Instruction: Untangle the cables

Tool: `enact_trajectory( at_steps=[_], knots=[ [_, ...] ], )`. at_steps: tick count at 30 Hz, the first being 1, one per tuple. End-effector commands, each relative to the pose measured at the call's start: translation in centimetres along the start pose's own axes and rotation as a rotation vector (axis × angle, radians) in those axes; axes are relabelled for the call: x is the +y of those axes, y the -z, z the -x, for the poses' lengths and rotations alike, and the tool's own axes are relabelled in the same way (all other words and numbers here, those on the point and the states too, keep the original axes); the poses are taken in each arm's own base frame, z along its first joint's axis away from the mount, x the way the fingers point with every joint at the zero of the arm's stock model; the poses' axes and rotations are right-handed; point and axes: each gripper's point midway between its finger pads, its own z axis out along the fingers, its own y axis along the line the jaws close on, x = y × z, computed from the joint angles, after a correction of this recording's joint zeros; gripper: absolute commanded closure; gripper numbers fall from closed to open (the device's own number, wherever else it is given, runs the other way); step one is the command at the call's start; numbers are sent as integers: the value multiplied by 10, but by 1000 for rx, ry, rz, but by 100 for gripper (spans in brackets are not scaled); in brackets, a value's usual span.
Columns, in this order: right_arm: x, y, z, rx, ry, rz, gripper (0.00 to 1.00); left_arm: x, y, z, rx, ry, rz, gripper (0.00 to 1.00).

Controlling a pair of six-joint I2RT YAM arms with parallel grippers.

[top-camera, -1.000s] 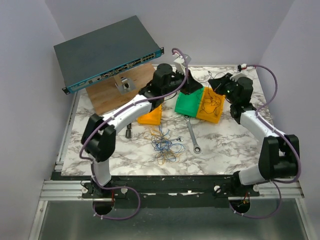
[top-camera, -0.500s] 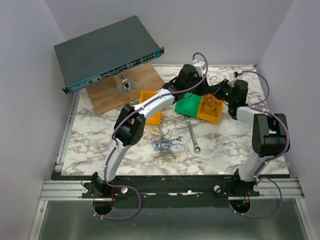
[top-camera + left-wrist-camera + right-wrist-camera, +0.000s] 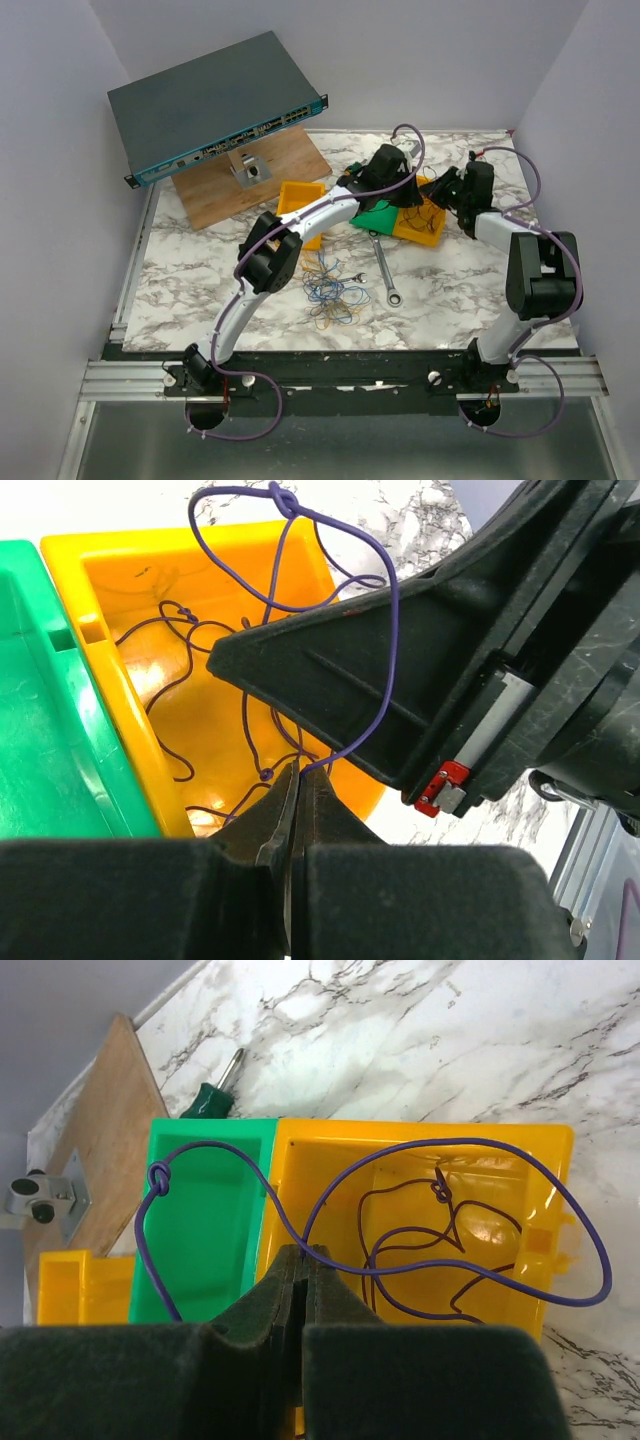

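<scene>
The cables (image 3: 330,286), a loose tangle of thin blue, yellow and orange wires, lie on the marble table in front of the bins. A separate thin purple cable (image 3: 284,499) with a knot (image 3: 158,1177) is pinched at two places. My left gripper (image 3: 298,770) is shut on one stretch and my right gripper (image 3: 302,1252) is shut on another. Both grippers hover over the right yellow bin (image 3: 432,232), where the rest of the purple cable coils (image 3: 440,1250). The left gripper (image 3: 410,192) and right gripper (image 3: 446,190) nearly meet, and the right gripper's black fingers (image 3: 330,670) fill the left wrist view.
A green bin (image 3: 372,212) stands left of the right yellow bin, and another yellow bin (image 3: 300,195) lies further left. A silver wrench (image 3: 385,266) lies beside the tangle. A screwdriver (image 3: 212,1094) rests behind the green bin. A network switch (image 3: 215,105) leans on a wooden board (image 3: 215,195).
The left arm has lowered over the right yellow bin. The right arm has lowered too. The purple cable now hangs between both grippers.
</scene>
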Motion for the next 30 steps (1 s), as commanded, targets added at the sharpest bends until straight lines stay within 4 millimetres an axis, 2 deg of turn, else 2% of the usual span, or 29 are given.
enact_trajectory(
  at_steps=[1, 4, 10, 14, 18, 22, 23, 28, 30],
  knots=[
    [1, 11, -8, 43, 1, 5, 99, 10, 2, -3, -11, 34, 57, 100],
    [5, 14, -17, 78, 13, 41, 99, 7, 9, 5, -35, 48, 32, 100],
    [29, 22, -13, 110, 56, 120, 99, 4, 39, 31, -124, 44, 11, 100],
    [33, 24, -15, 133, 35, 134, 99, -5, 59, 43, -172, 41, -23, 100],
    [34, 21, -25, 178, 0, 157, 99, -10, 66, 47, -186, 34, -25, 100],
    [26, 13, -35, 209, -41, 132, 99, -7, 60, 40, -159, 42, -28, 100],
    [24, 12, -34, 206, -43, 127, 96, -7, 57, 37, -150, 45, -32, 100],
    [23, 10, -19, 174, -9, 76, 68, -5, 50, 34, -130, 39, -30, 100],
    [26, 16, -9, 157, 11, 62, 63, -5, 49, 37, -133, 31, -26, 100]
  ],
)
